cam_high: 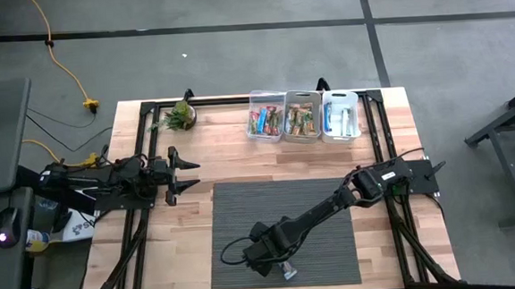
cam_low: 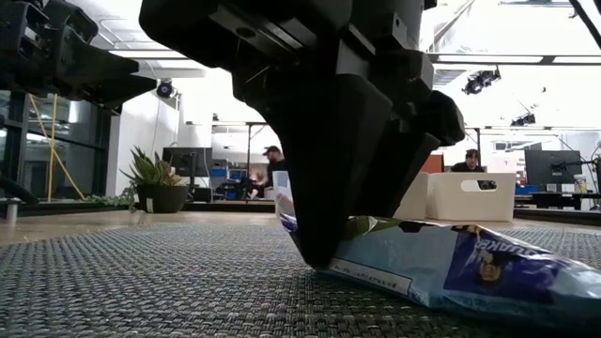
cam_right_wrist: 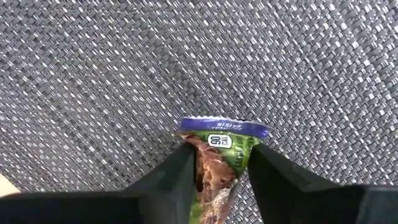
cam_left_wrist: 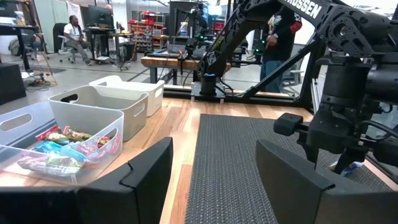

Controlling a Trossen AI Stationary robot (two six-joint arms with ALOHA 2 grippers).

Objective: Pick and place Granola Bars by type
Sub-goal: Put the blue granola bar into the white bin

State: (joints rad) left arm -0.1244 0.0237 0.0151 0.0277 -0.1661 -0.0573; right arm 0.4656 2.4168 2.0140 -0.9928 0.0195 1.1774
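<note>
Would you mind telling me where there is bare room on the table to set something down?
Most of the grey mat is bare, between the bins and the right claw, which straddles a granola bar at the mat's near edge. Bare wood runs between the plant and the bins. The left claw hangs above the wood left of the mat.

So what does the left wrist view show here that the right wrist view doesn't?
Only the left wrist view: the bins at the table's far side with sorted granola bars inside, the left gripper open over bare wood, people in the room beyond, and the right arm reaching down onto the mat.

Only the right wrist view: the right gripper with its fingers flanking a single bar, the wrapper's green and blue print readable.

Both share: the grey woven mat.
</note>
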